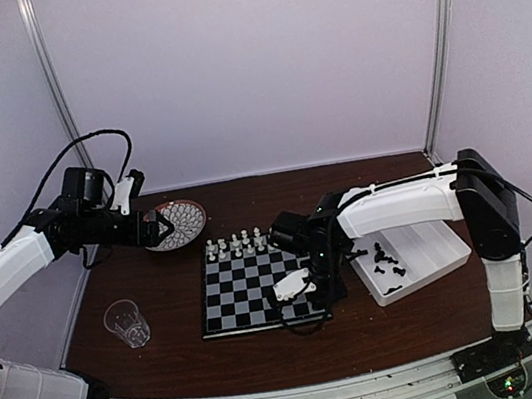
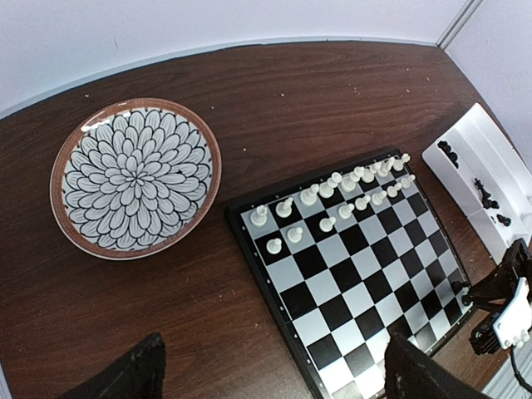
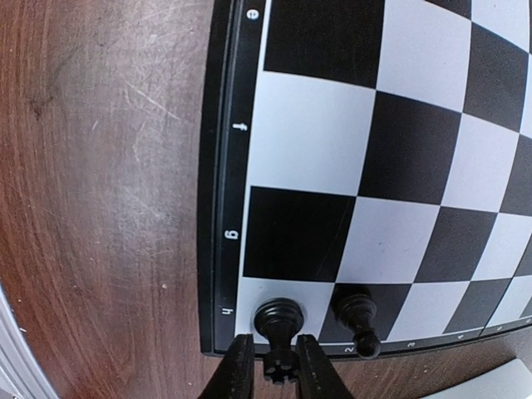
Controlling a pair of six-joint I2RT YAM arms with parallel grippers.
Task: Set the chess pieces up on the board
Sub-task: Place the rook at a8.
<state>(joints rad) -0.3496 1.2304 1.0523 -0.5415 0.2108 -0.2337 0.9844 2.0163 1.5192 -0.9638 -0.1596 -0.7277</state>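
Standing on the near right corner square of the board, a black piece has the right gripper directly above it, one finger on each side of its head. Whether the fingers pinch it or merely flank it I cannot tell. A second black piece stands on the square right behind the first. Left of the board, a clear cup sits on the brown table. Just right of the board lies a white tray with more black pieces loose in it. White pieces line the board's two far rows. Beyond the far left corner is a patterned plate. The left gripper hangs at its edge, fingers spread wide, holding nothing.
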